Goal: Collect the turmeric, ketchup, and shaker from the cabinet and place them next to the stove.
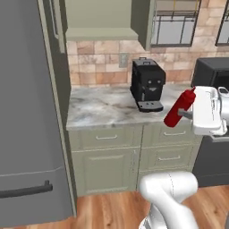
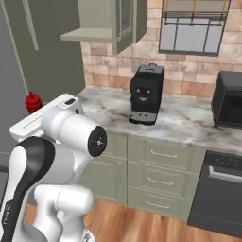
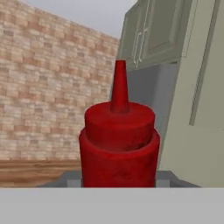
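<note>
My gripper (image 1: 184, 114) is shut on the ketchup (image 1: 178, 109), a slim red squeeze bottle. It hangs tilted in the air, just off the front edge of the counter at the right. In the hand view the ketchup (image 3: 119, 142) stands between the two fingers, its pointed nozzle up. Its red cap (image 2: 32, 102) peeks out behind my arm in the right base view. The olive cabinet (image 1: 99, 19) hangs above the counter at the back left. The turmeric, the shaker and the stove are out of view.
A black coffee machine (image 1: 147, 85) stands on the marble counter (image 1: 98, 109), left of the held bottle. A black microwave (image 2: 229, 99) sits at the counter's right end. A grey fridge (image 1: 27, 116) fills the left side. Drawer units (image 1: 107, 156) line the counter front.
</note>
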Controlling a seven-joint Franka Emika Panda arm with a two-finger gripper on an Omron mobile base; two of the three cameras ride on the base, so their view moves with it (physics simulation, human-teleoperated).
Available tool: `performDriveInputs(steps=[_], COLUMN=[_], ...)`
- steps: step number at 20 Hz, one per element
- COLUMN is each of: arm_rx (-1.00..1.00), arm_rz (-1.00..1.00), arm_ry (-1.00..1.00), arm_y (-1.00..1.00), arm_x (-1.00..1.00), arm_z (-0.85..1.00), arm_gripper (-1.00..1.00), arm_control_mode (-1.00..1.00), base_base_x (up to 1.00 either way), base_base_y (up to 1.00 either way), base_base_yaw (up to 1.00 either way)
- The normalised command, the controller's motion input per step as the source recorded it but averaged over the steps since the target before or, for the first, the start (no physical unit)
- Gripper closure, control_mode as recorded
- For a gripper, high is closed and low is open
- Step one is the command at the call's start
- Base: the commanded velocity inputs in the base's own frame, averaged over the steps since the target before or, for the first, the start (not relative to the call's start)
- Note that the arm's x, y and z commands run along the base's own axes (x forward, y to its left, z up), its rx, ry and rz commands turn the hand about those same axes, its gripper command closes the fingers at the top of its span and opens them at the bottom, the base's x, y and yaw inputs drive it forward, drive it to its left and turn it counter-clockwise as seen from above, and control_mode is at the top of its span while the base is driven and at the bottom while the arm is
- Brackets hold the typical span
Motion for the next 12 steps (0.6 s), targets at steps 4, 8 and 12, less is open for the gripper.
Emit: performDriveInputs(steps=[4,8,12], arm_rx=[0.00,0.00,0.00], arm_rz=[0.00,0.00,0.00], arm_ry=[0.00,0.00,0.00], arm_y=[0.00,0.00,0.00], arm_x=[0.00,0.00,0.00], arm_z=[0.00,0.00,0.00], arm_gripper=[1.00,1.00,1.00], arm_control_mode=[1.00,1.00,1.00], base_base_x=[-0.38,-0.24,-0.04], base_base_y=[-0.72,-0.85,-0.93], base_base_yaw=[0.38,0.40,0.38])
